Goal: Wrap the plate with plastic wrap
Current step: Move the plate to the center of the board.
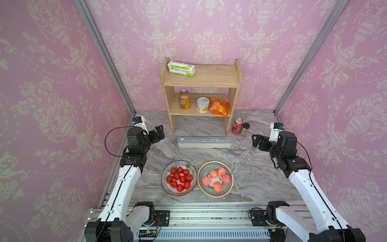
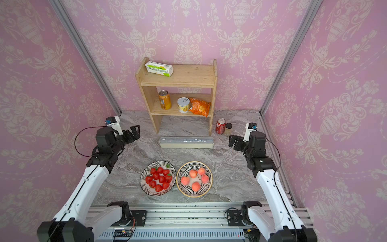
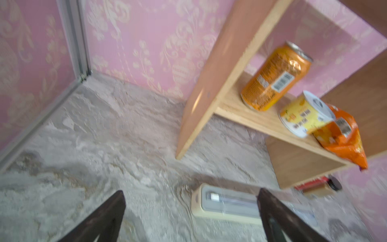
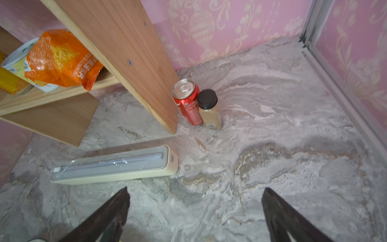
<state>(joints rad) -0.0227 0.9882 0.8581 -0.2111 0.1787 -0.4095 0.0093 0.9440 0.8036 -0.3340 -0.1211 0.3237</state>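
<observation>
The left end effector cuts off the plastic wrap box in its blurred wrist view; we barely discern the film. The box lies on the surface at twelve o'clock from the strawberry plate and peach plate, shelf beyond. The right end effector, like the left, stands released, empty.

The plastic wrap is kept in a long, narrow cream dispenser box, which is laid flat on the marble worktop with its length running side to side. The box is closed by a greyish translucent lid, over which a crinkled strip of clear film is spread. Nearer the front, apart from the box, two striped round plates are set just beside each other. The black-rimmed plate is filled with strawberries, the gold-rimmed plate with peaches.
</observation>
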